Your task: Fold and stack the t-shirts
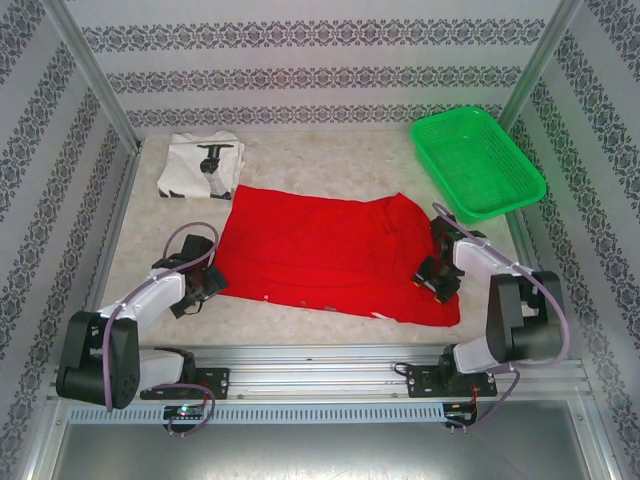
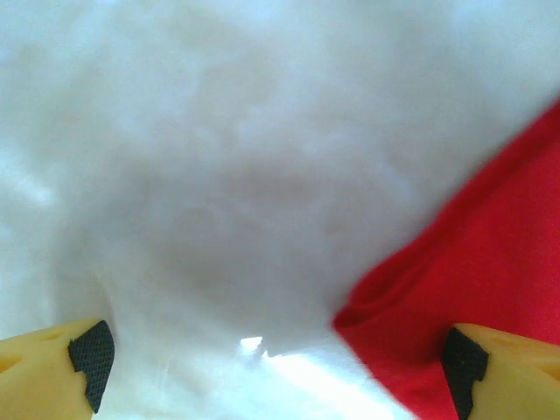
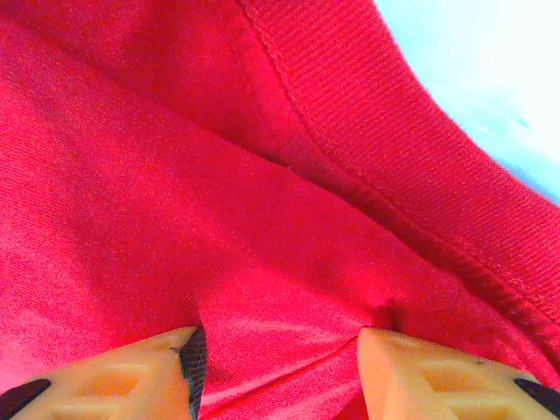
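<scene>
Red shirt point(image 1: 320, 245) lies spread flat mid-table. White shirt point(image 1: 200, 165) sits folded at the far left, apart from it.

Left gripper point(image 1: 205, 285) hangs at the red shirt's near left edge, jaws wide apart, nothing held. In its wrist view the red corner lies between the fingers point(image 2: 87, 367), close to the right one, with bare table point(image 2: 219, 175) by the left one.

Right gripper point(image 1: 437, 275) sits on the shirt's right part. Red cloth lies in shallow creases between its parted fingers point(image 3: 411, 372). Loose, not pinched.
</scene>
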